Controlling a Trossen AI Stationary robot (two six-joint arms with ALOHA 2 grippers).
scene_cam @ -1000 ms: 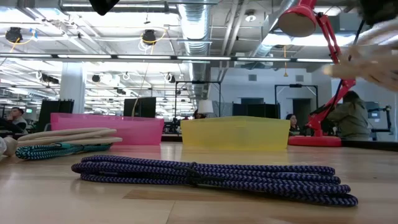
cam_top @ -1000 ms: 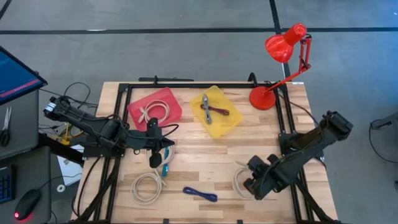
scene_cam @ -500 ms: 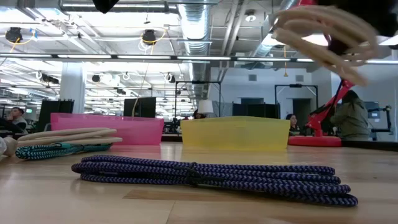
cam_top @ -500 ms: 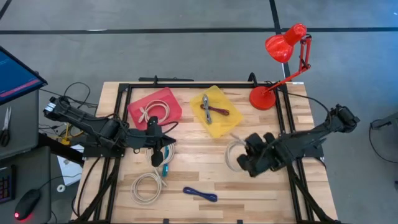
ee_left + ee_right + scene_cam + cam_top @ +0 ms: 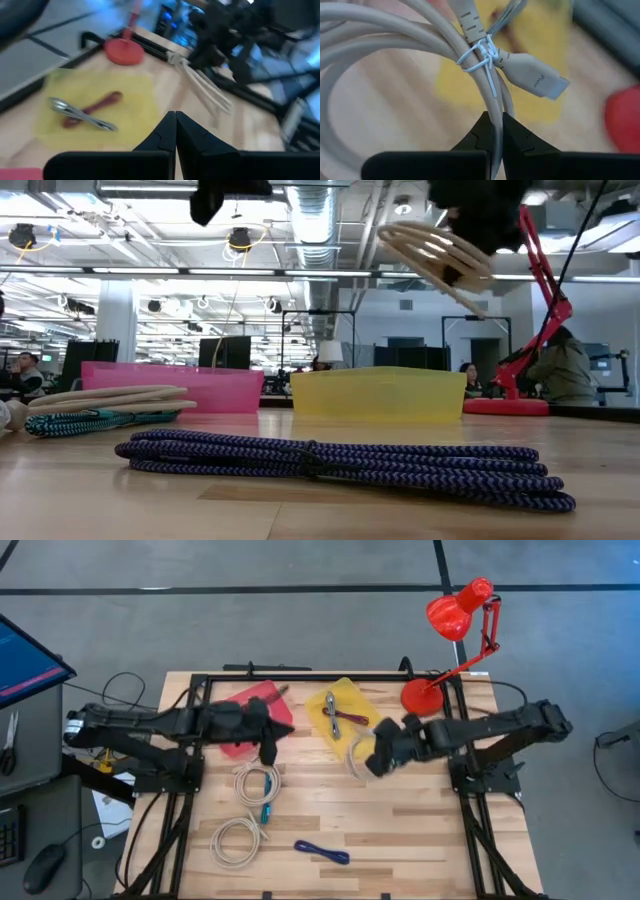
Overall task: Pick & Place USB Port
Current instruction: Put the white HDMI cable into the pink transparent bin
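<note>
Now | step: carry | right gripper (image 5: 372,762) clamped on beige cable coil (image 5: 395,55), beside yellow tray (image 5: 345,745) | next: centre over tray, release

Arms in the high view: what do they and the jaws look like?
Both arms are dark, jointed, near-black links. Left gripper and right gripper are black and blocky. In each wrist view, the jaws are two matte black tapered wedges. No markings visible.
</note>
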